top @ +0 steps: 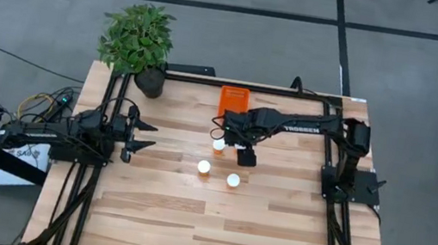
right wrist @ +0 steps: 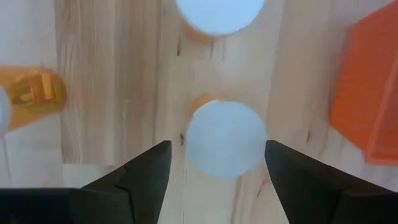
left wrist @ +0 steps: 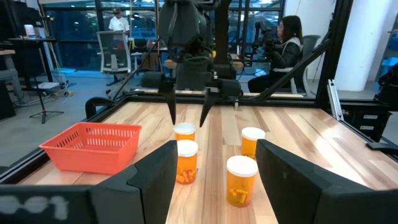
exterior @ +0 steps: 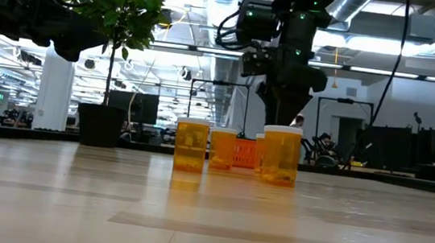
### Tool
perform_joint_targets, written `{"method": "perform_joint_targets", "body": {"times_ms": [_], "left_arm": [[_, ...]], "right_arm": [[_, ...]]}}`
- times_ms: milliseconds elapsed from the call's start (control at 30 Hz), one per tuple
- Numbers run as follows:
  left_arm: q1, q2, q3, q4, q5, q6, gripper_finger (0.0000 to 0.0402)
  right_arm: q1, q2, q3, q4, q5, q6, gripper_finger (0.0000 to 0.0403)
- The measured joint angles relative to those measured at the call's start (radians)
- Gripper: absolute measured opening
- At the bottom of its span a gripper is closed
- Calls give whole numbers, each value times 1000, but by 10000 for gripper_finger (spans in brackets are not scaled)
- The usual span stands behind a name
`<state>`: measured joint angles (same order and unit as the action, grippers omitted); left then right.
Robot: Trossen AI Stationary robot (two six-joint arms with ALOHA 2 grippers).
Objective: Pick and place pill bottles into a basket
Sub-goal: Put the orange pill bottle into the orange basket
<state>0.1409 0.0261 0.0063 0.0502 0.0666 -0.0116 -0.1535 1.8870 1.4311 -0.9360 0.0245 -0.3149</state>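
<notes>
Four pill bottles with white caps stand upright on the wooden table. Three show in the high view (top: 218, 145), (top: 204, 167), (top: 233, 179). The fourth (left wrist: 184, 132) stands under my right gripper (top: 232, 138), hidden there. My right gripper (right wrist: 217, 146) points down, open, with one finger on each side just above that bottle's cap (right wrist: 225, 140), not touching it. The orange basket (top: 233, 100) rests on the table at the far edge, just beyond the bottles. My left gripper (top: 146, 133) waits open and empty at the table's left.
A potted plant (top: 137, 41) stands at the far left corner. Bare table (top: 212, 226) lies on the near side of the bottles. The black frame rails (top: 112, 107) run along the table's edges. People show in the room beyond the table (left wrist: 287, 43).
</notes>
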Motion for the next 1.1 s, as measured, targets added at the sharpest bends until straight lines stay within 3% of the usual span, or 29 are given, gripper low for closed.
{"method": "perform_joint_targets", "body": {"times_ms": [1100], "left_arm": [[0, 0, 0, -2, -1, 0, 209]], "right_arm": [[-19, 66, 2, 9, -25, -27, 255]]}}
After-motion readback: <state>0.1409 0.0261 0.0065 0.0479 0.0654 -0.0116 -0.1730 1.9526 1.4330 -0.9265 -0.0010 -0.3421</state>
